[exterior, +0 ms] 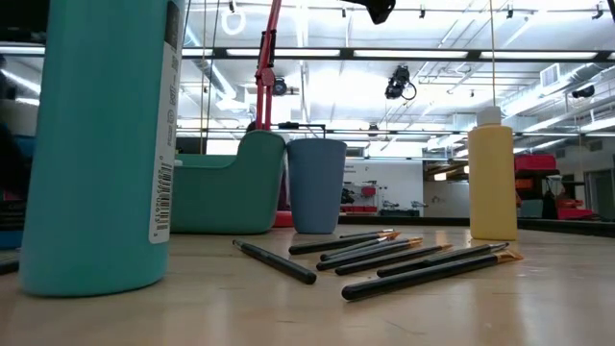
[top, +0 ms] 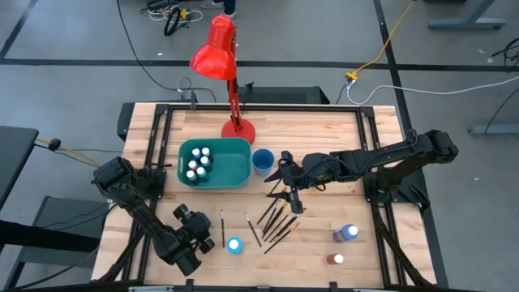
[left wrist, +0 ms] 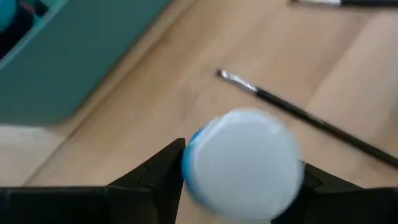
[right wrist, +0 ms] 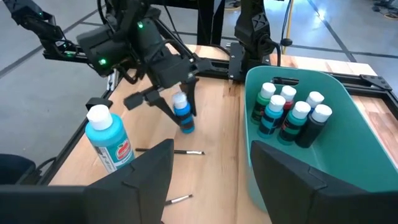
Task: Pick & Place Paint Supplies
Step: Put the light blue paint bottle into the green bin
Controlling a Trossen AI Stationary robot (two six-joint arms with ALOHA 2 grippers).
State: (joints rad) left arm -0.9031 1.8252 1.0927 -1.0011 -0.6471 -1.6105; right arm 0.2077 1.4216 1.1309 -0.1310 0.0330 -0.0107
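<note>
Jaws on the left gripper (left wrist: 241, 163) are clamped on a small blue paint bottle (right wrist: 182, 117), white cap up between the two fingers. From here it's hard to say whether its base is clear of the wood or touching it. Just past those jaws lies one thin brush (left wrist: 298, 112), and off to one side of them a light blue bottle (right wrist: 109, 140) stands on its own. Over to the right gripper (right wrist: 211, 149): fingers spread wide, nothing between them, hovering beside the teal bin (right wrist: 348, 112). Ahead of its jaws, a cluster of capped bottles (right wrist: 292, 115) stands upright inside the bin, and the loose brushes (top: 276, 219) lie near this gripper
</note>
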